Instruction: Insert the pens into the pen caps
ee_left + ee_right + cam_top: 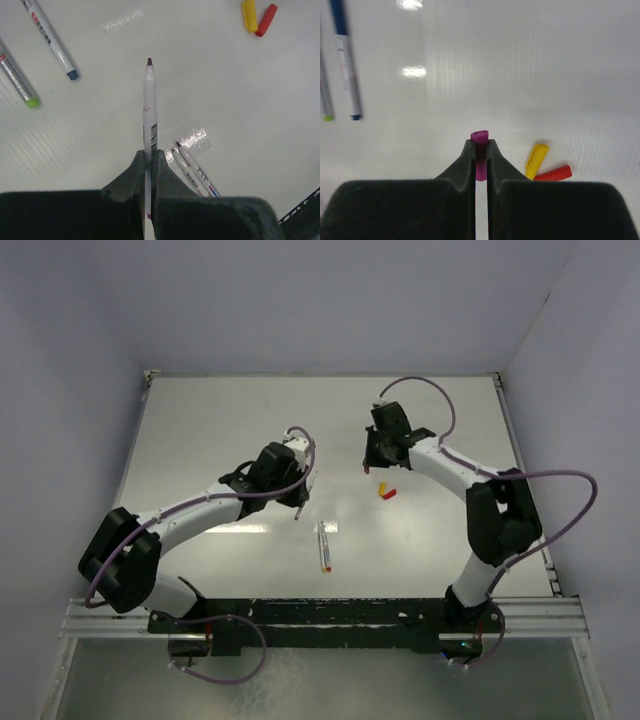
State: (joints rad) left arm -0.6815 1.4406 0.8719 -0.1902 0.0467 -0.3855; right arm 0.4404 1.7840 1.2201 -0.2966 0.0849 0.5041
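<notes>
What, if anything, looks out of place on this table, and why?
Two scraps of what looks like clear tape lie on the table, one by the tips of the two uncapped pens, one farther off. Nothing looks spilled or broken.

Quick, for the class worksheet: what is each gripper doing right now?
Left gripper: closed, holding a pen.
Right gripper: closed, holding the magenta cap.

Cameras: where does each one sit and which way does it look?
Top external: high behind, looking down at the table; both arms show.
Left wrist: on that wrist, looking past the left pincer, shut on a pen.
Right wrist: on that wrist, looking past the right pincer, shut on the magenta cap.
Both wrist views share the yellow cap and red cap.
</notes>
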